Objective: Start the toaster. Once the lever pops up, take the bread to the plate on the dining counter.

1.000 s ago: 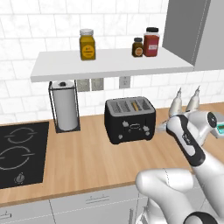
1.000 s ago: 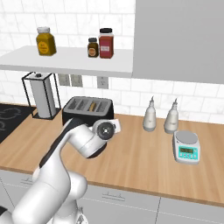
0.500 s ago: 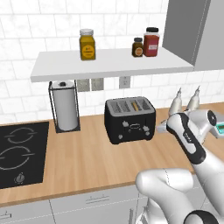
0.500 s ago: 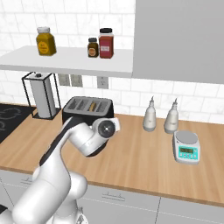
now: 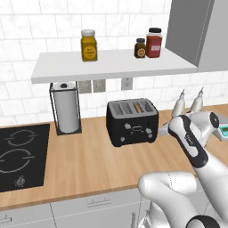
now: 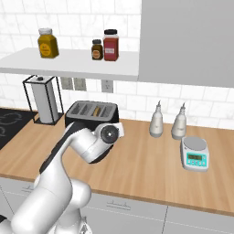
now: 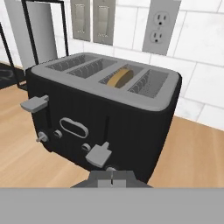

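The black toaster stands on the wood counter against the tiled wall, seen too as the toaster and the toaster. The tan bread sits low in its third slot. The left lever is up; the right lever is far down the front. My gripper is shut with nothing held, its tips right beneath that lowered lever. My forearm reaches in from the toaster's right. The plate and the dining counter are out of view.
A paper towel holder and a black cooktop lie left of the toaster. Two bottles and a small scale stand to its right. A shelf with jars hangs above, with wall outlets behind.
The hand has shifted only slightly beside the toaster's front. The toaster and bread have stayed in place.
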